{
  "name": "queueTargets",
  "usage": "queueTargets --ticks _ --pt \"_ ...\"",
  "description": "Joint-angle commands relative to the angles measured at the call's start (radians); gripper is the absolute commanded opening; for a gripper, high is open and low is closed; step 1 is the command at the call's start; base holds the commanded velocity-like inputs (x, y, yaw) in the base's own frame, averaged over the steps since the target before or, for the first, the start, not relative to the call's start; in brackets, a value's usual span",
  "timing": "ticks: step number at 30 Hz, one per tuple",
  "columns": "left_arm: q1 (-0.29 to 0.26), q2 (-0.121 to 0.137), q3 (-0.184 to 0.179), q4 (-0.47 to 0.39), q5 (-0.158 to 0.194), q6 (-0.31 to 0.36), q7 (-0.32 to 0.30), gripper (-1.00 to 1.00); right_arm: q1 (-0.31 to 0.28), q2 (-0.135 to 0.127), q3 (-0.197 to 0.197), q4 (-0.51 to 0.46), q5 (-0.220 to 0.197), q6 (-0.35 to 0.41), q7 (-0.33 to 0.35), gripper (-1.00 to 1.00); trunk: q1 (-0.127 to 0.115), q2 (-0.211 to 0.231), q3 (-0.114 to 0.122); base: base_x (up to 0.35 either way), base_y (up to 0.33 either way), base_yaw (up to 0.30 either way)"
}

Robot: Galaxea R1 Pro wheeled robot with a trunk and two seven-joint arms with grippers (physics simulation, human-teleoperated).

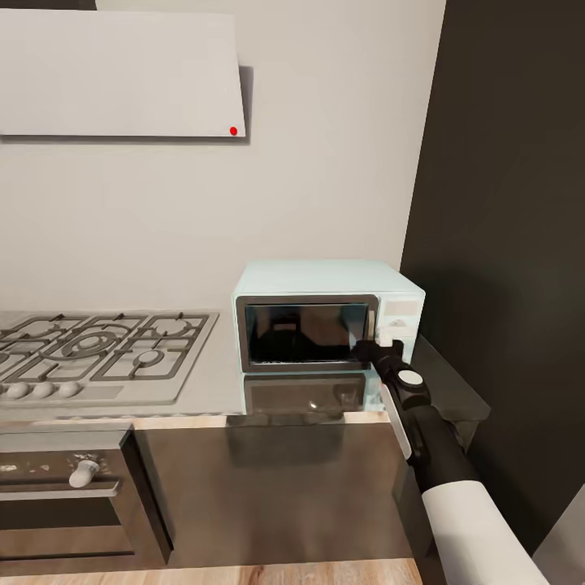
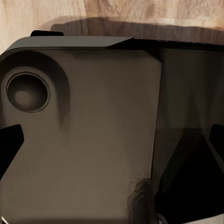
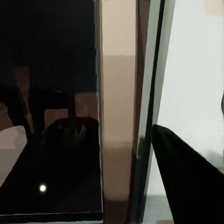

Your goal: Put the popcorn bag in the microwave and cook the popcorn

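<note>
this is a home kitchen, rendered in a simulator: a steel gas hob (image 1: 97,349) with grates and a row of knobs is set into a glossy grey countertop (image 1: 215,390), and a flat white hood (image 1: 122,73) hangs on the pale grey wall (image 1: 325,162) above it. below the hob sits a dark built-in oven (image 1: 65,504) with a pale knob, beside dark glossy cabinet fronts (image 1: 276,487), with a strip of wood-look floor (image 1: 203,573) at the base. a pale mint-blue microwave (image 1: 329,317) with a dark-framed dark glass door stands on the countertop next to a tall dark panel (image 1: 504,244).
</note>
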Motion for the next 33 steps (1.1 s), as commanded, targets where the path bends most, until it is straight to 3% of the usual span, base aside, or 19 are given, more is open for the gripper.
queueTargets --ticks 1,18,33 --pt "0.0 0.0 0.0 0.0 0.006 -0.003 0.0 1.0 -0.064 -0.001 -0.001 0.087 0.021 0.008 -0.012 -1.0 0.0 0.0 -0.001 0.0 0.0 0.0" --pt "0.0 0.0 0.0 0.0 0.007 -0.004 0.0 1.0 -0.064 0.004 -0.001 0.087 0.027 0.009 -0.018 -1.0 0.0 0.0 -0.001 -0.01 0.0 0.0" --pt "0.0 0.0 0.002 0.0 0.006 -0.004 0.0 1.0 -0.064 0.007 0.0 0.087 0.028 0.008 -0.048 -1.0 0.0 0.0 -0.001 -0.297 0.0 0.0"
